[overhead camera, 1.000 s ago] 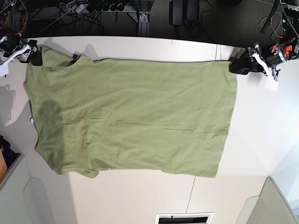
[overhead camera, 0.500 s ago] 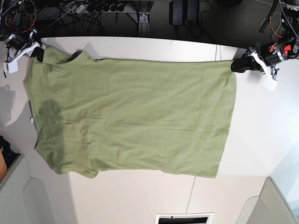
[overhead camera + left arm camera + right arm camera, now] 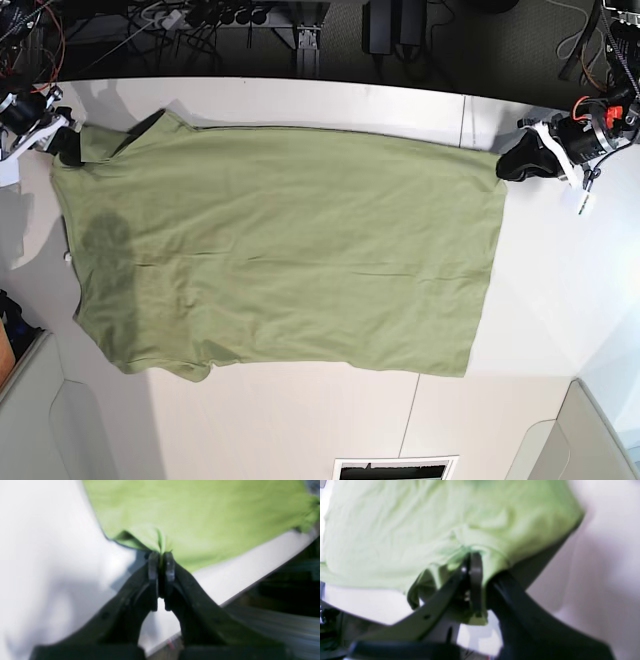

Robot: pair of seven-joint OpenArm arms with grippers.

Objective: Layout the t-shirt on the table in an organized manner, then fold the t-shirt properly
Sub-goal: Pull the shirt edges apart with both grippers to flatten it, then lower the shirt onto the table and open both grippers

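The olive-green t-shirt [image 3: 290, 250] lies spread flat across the white table [image 3: 300, 420], its long side running left to right. At the shirt's far right corner my left gripper [image 3: 507, 165] is shut on the cloth. In the left wrist view its fingertips [image 3: 161, 556] pinch a puckered fold of the t-shirt [image 3: 200, 517]. My right gripper [image 3: 68, 145] is shut on the far left corner by the sleeve. The right wrist view shows the t-shirt [image 3: 395, 530] bunched and draped over that gripper [image 3: 473, 560].
A darker patch [image 3: 105, 240] marks the shirt near its left end. Cables and equipment [image 3: 200, 15] lie beyond the table's far edge. A slotted vent [image 3: 395, 468] sits at the front edge. Grey panels stand at the front left [image 3: 40, 420] and front right [image 3: 590, 440].
Both grippers have closed on the shirt's far corners and shifted a little toward the near side. The far left sleeve corner has risen slightly.
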